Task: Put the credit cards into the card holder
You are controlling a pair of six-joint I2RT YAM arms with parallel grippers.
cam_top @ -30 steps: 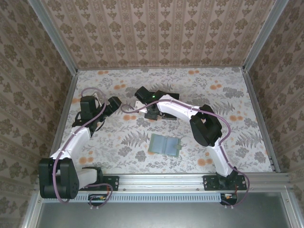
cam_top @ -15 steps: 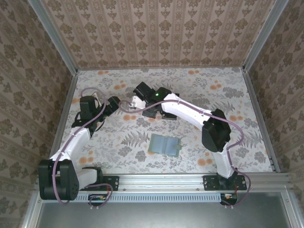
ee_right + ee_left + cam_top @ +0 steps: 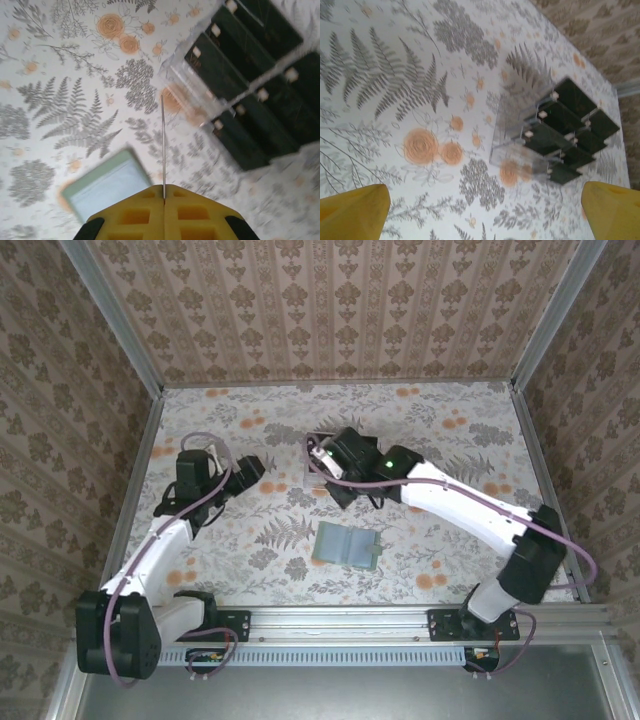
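**Floral table** (image 3: 250,570): the work surface, spread beneath both grippers.

**Clear tiered rack** (image 3: 555,132): seen ahead and to the right of the left gripper (image 3: 482,215), whose yellow fingers are spread wide with nothing between them. From the right gripper (image 3: 164,196) the rack is likewise seen ahead and to the right, near but not touched. Its stepped slots are occupied by black credit cards (image 3: 576,95), laid flat in rows; the exact count cannot be read.

**Card holder** (image 3: 346,544): a flat sage-green pouch lying on the table, seen from the right wrist below and to the left of the right gripper's fingertips, and well apart from the left gripper. No black card is seen on it. Whether anything is already tucked inside cannot be told.

**Held card** (image 3: 163,145): a thin sheet seen edge-on as a single dark line. It is clamped between the closed fingers of the right gripper and projects straight ahead of them. It is judged to be one of the credit cards.

**Handling**: the card is judged light, stiff and smooth, so it is apt to slip or pivot if pinched loosely. It is best gripped at one short end, as shown, so that the free end is left to lead into the pocket. The pouch is judged soft and light. It may slide under a pushing card, and its pocket mouth may lie shut. Pinning by the free left gripper may therefore be required.
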